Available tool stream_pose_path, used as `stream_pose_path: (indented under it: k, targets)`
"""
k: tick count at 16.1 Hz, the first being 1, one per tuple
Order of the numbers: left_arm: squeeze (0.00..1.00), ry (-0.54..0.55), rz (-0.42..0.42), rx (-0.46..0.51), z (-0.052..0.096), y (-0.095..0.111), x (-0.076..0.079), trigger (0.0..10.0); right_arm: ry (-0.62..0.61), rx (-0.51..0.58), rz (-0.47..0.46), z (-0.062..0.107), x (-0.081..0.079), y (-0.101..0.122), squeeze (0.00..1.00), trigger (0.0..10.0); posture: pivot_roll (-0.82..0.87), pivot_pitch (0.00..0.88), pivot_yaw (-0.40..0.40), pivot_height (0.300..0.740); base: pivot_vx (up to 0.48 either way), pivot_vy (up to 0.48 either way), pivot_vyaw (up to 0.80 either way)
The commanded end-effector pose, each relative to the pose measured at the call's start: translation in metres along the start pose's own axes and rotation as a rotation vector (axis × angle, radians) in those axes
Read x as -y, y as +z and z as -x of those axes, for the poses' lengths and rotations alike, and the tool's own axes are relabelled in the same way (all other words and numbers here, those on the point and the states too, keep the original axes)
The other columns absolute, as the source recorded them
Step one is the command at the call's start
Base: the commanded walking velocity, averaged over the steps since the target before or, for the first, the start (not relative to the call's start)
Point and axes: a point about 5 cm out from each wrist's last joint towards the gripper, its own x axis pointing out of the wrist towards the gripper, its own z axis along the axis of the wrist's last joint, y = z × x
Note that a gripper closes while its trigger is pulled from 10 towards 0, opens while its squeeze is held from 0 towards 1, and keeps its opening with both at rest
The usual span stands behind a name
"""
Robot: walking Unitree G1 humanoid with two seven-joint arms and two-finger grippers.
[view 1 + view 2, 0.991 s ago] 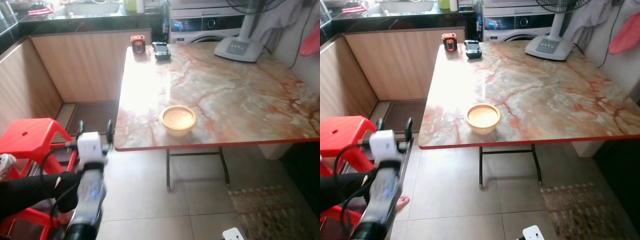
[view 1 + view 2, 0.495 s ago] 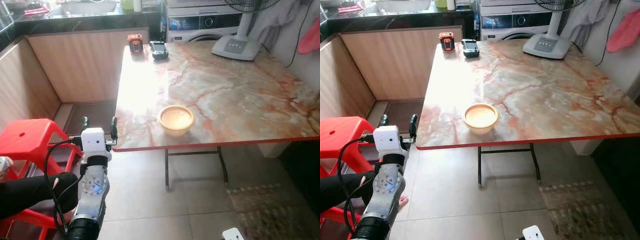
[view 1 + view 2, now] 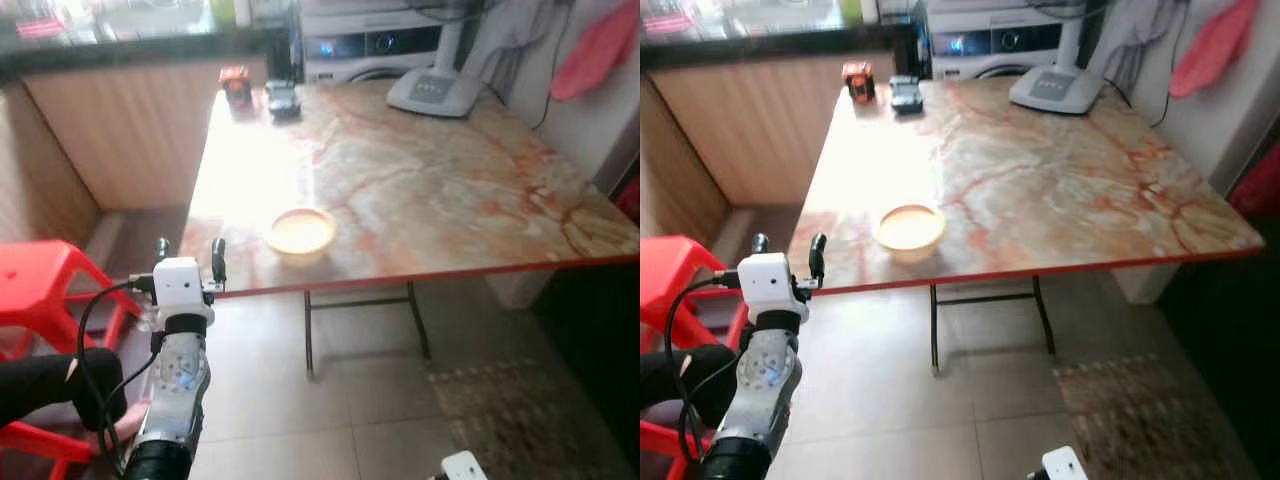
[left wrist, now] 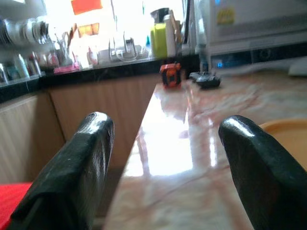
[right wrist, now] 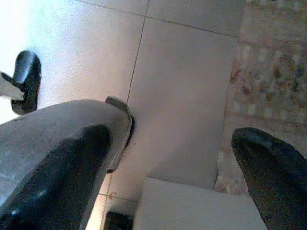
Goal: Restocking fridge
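Marble-patterned table (image 3: 420,190) with a red edge stands on thin folding legs over a pale tiled floor (image 3: 330,400). Yellow bowl (image 3: 301,232) sits near the table's front left corner, alone on that part of the top. At the far left corner, an orange-and-black tape measure (image 3: 236,84) and a dark small device (image 3: 282,98) lie just beside each other. Fan base (image 3: 432,92), grey-white, rests at the far edge toward the right. Front-loading washing machine (image 3: 375,45) stands behind the table, next to a dark counter (image 3: 120,35) with wood-panelled fronts.

Left pincer (image 3: 188,262) is raised in front of the table's front left corner, level with the edge, fingers spread and holding nothing; in the left wrist view the two black fingertips (image 4: 81,167) frame the tabletop, with the bowl's rim (image 4: 283,132) just beside the one on that side. Pincer is apart from the bowl, not touching the table.

Right pincer (image 5: 168,182) hangs low over the floor tiles near a patterned mat (image 5: 268,96), fingers wide apart, empty.

Red plastic stool (image 3: 40,300) stands at the robot's left; a person's black-sleeved limb (image 3: 50,385) lies across in front of it. Pink cloth (image 3: 595,50) hangs on the right wall.
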Motion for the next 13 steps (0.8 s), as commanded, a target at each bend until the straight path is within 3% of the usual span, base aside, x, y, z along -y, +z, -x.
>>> stream_pose_path:
  k: [1,13]
  targets:
    - [0.00,-0.001,0.017,0.016,-0.0016,0.0047,0.0018,10.0,0.004,-0.008,-0.002,0.0003,-0.0004,-0.0026,0.00,10.0,-0.07,0.000,0.039,0.740,0.000,0.000,0.00]
    - [0.00,-0.007,0.058,0.004,-0.0029,0.0070,0.0043,10.0,0.012,-0.007,-0.005,0.0004,-0.0004,-0.0027,0.00,10.0,-0.07,0.000,0.039,0.740,0.000,0.000,0.00]
